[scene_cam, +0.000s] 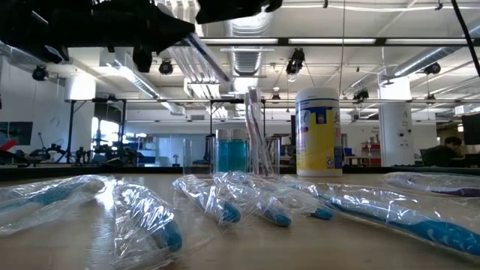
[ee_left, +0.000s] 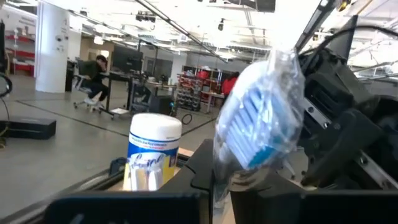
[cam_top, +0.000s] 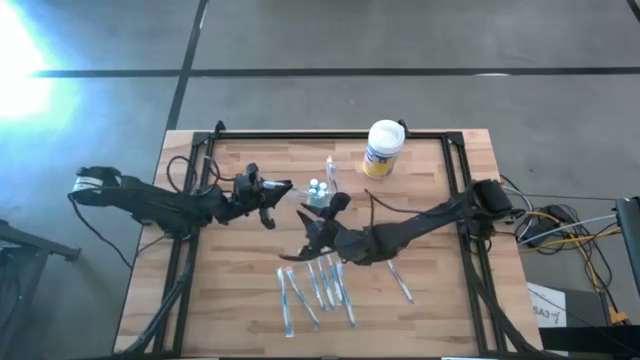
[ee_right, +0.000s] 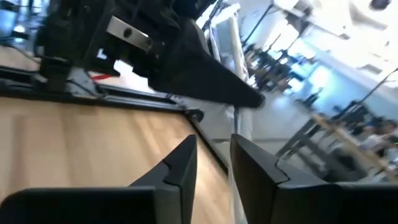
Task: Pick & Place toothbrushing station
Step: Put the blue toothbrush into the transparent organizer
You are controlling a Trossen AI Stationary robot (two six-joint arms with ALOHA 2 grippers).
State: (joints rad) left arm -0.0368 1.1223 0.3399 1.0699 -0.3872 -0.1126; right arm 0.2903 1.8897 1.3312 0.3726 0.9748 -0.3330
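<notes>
I see the clear holder (cam_top: 319, 192) standing in the middle of the table (cam_top: 230, 300), near the white can (cam_top: 382, 148). My left gripper (cam_top: 283, 190) pinches a wrapped toothbrush (ee_left: 261, 121) just beside it. My right gripper (cam_top: 300, 245) hangs with fingers a little apart, holding nothing.

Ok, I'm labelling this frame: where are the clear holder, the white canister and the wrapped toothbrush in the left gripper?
clear holder (scene_cam: 231, 156): low view, its blue-tinted front wall.
white canister (cam_top: 382, 150): high view, its labelled side.
wrapped toothbrush (ee_left: 261, 121): left wrist view, its bristle head inside the wrapper.
</notes>
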